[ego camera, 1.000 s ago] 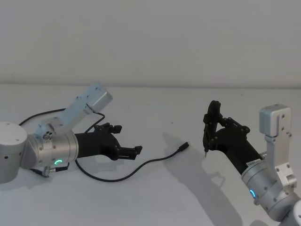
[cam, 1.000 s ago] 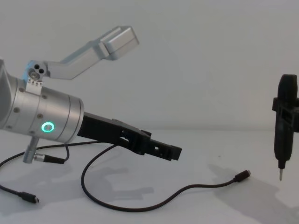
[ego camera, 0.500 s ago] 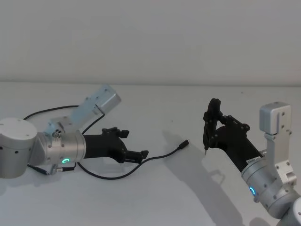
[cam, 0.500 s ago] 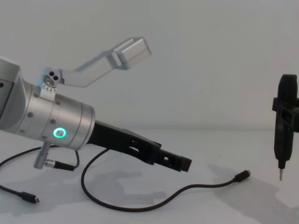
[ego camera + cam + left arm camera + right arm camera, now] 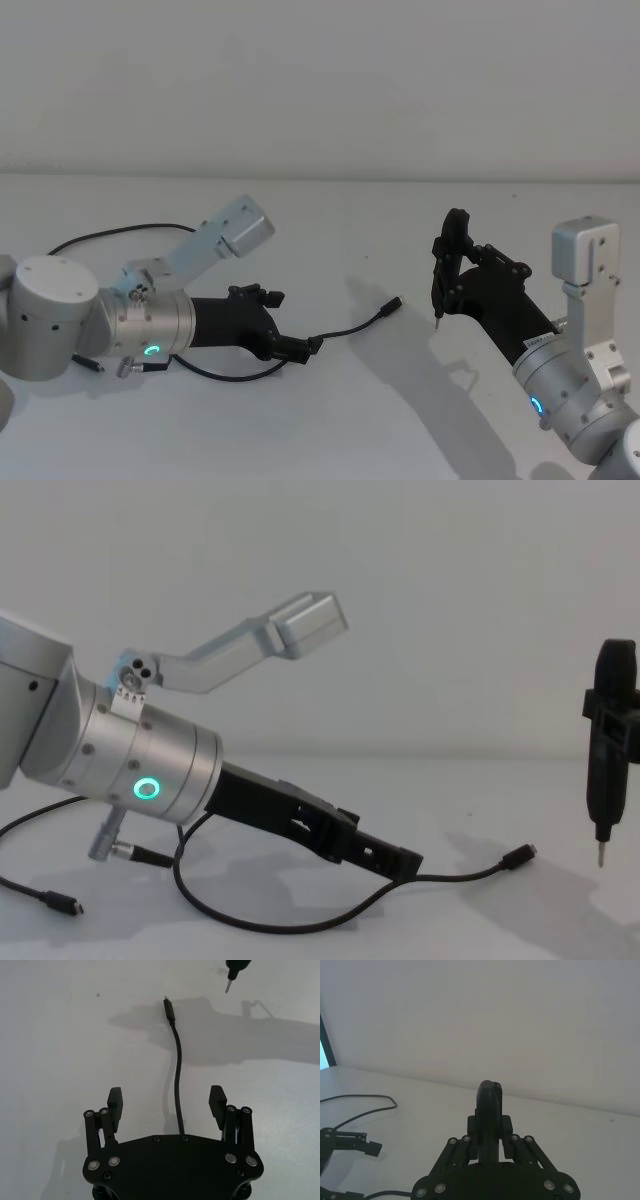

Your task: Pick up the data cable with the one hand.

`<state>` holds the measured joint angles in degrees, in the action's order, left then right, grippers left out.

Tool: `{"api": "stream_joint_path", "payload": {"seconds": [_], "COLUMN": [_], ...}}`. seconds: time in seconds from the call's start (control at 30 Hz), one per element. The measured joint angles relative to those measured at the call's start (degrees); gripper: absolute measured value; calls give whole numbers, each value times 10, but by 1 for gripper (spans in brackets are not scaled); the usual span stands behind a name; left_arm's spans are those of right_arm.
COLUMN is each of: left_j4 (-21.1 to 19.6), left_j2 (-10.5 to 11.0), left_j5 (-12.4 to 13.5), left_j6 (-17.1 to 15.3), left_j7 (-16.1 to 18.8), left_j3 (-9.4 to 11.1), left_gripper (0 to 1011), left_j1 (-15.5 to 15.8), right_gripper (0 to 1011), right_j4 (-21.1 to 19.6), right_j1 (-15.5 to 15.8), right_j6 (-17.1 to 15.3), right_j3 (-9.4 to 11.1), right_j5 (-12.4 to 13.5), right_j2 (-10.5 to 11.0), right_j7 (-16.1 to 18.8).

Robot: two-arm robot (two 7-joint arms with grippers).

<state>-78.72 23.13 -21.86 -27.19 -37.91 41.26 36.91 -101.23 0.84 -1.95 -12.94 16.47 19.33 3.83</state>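
The data cable (image 5: 350,326) lies on the white table, its silver-tipped plug (image 5: 396,304) pointing toward the right arm. My left gripper (image 5: 290,322), black and angular on a silver arm with a green ring, hangs low over the cable's middle. In the left wrist view it (image 5: 166,1102) is open, and the cable (image 5: 177,1075) runs between the two fingers up to the plug (image 5: 169,1007). From the chest, its tip (image 5: 395,858) sits just above the cable (image 5: 460,872). My right gripper (image 5: 447,262) points level at the right, shut on an upright black pointed tool (image 5: 608,750).
The data cable (image 5: 100,238) loops behind the left arm, with a loose plug (image 5: 65,905) near the front left. The table (image 5: 330,420) is white between the arms and in front.
My left arm has swung forward, to the right and downward, bringing its open fingers over the cable's middle. The right arm and the cable have stayed put.
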Motion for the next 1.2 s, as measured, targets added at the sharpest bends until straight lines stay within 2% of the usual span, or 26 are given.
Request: {"api": "stream_joint_path", "payload": {"seconds": [0.63, 1.1, 1.2], "left_j4": [35, 47, 48], "left_j2": [-15, -23, -25], "left_j5": [13, 24, 26], "left_j6": [16, 18, 18], "left_j7": [7, 17, 18], "left_j3": [21, 25, 25], "left_gripper": [1004, 1005, 936], "left_j1": [11, 13, 13], "right_gripper": [274, 274, 275], "right_j4": [0, 0, 0], "right_j1": [0, 0, 0], "right_j6": [0, 0, 0], "right_j3": [0, 0, 0], "right_j5": [0, 0, 0], "right_j2": [0, 0, 0], "right_j7": [0, 0, 0]}}
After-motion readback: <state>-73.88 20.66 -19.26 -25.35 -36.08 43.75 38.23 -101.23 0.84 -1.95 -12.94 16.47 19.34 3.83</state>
